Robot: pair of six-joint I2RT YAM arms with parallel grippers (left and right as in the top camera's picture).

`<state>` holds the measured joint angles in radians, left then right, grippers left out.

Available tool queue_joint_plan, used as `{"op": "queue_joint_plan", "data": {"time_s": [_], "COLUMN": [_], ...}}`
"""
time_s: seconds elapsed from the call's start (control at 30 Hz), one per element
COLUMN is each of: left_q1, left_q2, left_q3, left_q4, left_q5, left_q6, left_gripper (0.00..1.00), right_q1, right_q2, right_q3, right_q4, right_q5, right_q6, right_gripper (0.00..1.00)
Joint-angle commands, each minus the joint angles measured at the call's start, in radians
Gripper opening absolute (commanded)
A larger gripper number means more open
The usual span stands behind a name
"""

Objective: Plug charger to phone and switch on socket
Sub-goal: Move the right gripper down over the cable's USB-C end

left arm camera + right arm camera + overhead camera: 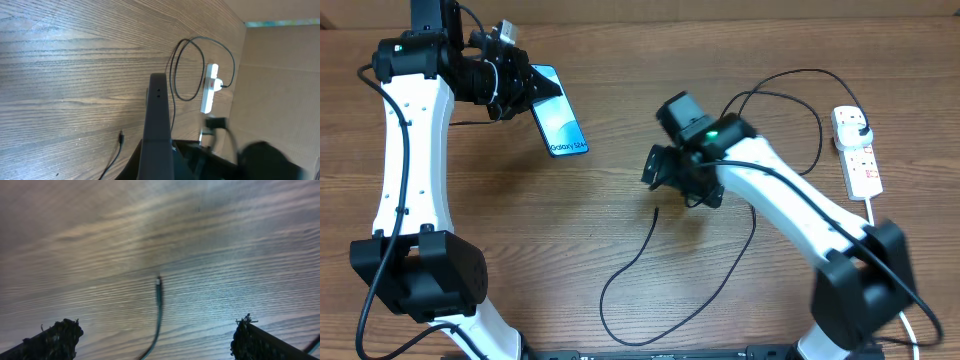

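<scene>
White links (pixel 405 150), black joints (pixel 420 275) (one green light (pixel 712 134)).

The only words that can be read are "Galaxy S24+", in small letters on the bright cyan screen of the phone (pixel 558 120), near its end closest to the middle of the tabletop in the overhead view. The white power strip (pixel 857 150), well to the right of the phone, carries small red markings, but they are too small to read as letters or signs. In the left wrist view the same strip (pixel 210 88) shows one red mark, also illegible.
</scene>
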<state>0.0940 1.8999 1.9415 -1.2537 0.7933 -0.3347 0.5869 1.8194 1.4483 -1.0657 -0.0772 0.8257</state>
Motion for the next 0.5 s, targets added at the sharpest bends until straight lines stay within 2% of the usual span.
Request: {"op": "queue_joint_plan", "data": {"time_s": [0.0,0.37,0.47], "left_q1": [0.006,0.013,0.016], "left_q2": [-0.003,-0.003,-0.003], "left_q3": [0.008,0.008,0.008], "left_q4": [0.001,0.005,0.005], "left_q5": [0.039,0.037,0.038], "left_q6": [0.036,0.051,0.051], "left_gripper": [0.04,0.04,0.04], "right_q1": [0.035,0.097,0.098], "right_q2": [0.056,0.138,0.159], "right_q3": [0.018,0.017,0.017], "right_q4": [0.002,0.000,0.002], "right_q5": [0.025,0.062,0.061], "right_q6": [0.023,0.065,0.065], "right_gripper": [1.00,1.00,0.97]}}
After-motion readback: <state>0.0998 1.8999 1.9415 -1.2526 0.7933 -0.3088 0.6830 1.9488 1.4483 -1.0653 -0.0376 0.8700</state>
